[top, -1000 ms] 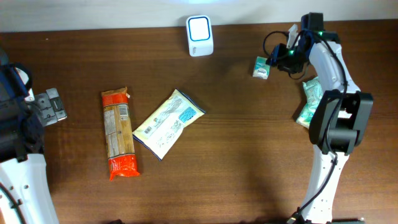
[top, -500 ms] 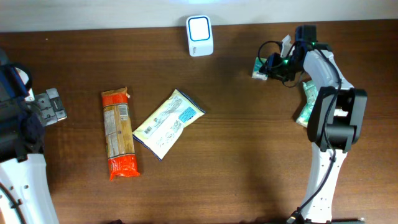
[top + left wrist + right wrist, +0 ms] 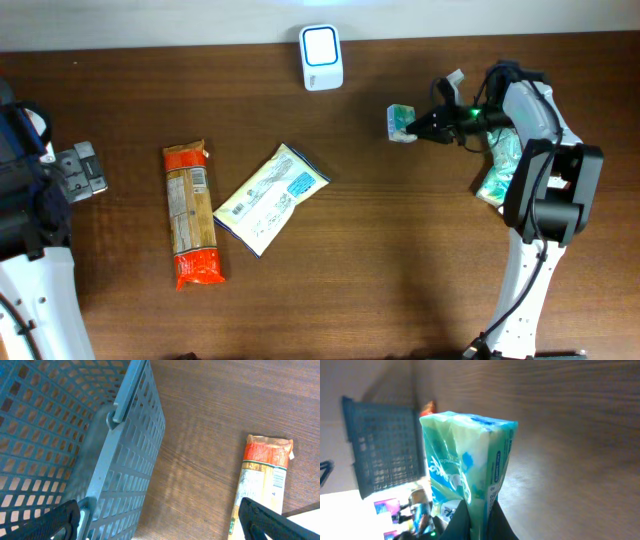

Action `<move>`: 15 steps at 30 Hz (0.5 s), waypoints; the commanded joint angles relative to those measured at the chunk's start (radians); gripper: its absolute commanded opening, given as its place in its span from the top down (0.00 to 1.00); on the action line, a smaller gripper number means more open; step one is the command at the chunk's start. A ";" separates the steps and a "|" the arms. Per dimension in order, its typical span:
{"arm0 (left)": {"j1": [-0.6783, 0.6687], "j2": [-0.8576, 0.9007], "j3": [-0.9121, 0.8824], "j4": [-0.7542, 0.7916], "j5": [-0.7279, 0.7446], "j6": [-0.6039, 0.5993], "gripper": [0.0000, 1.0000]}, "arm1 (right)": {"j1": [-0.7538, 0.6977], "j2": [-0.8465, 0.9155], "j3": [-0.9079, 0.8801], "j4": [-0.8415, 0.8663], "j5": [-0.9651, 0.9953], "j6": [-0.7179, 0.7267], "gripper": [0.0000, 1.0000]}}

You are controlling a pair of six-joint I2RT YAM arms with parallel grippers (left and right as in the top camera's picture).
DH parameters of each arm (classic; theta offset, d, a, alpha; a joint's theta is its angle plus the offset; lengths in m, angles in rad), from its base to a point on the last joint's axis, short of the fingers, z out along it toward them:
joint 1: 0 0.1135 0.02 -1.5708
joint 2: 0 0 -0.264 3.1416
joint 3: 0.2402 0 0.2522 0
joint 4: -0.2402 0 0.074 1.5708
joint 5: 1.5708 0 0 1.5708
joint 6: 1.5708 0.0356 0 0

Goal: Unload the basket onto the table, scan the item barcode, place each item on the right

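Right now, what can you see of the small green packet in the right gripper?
The small green packet is a soft pack in glossy plastic wrap, mint green and white with blue print. The right gripper is shut on one end, pinching the wrap. The packet sticks out from the gripper's tips over the wooden table, on the side toward the white scanner. Whether it touches the table I cannot tell.

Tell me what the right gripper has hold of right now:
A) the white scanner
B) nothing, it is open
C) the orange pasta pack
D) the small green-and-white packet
D: the right gripper is shut on the small green-and-white packet, and the right wrist view shows the packet's lower end pinched between the fingers.
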 commanded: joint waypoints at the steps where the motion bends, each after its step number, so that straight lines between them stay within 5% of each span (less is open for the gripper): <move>1: 0.003 -0.004 0.005 0.002 -0.007 0.013 0.01 | 0.006 -0.048 0.057 -0.121 -0.246 -0.185 0.96; 5: 0.003 -0.004 0.005 0.002 -0.007 0.013 0.01 | 0.027 -0.049 0.100 -0.186 -0.270 -0.201 0.96; 9: 0.003 -0.004 0.005 0.002 -0.007 0.012 0.01 | 0.089 -0.049 0.101 -0.188 0.052 -0.170 0.96; 13: 0.003 -0.004 0.005 0.002 -0.007 0.013 0.01 | 0.190 -0.050 0.213 -0.175 0.628 0.087 0.96; 15: 0.003 -0.004 0.005 0.002 -0.007 0.013 0.01 | 0.280 -0.054 0.333 -0.196 1.142 0.298 0.96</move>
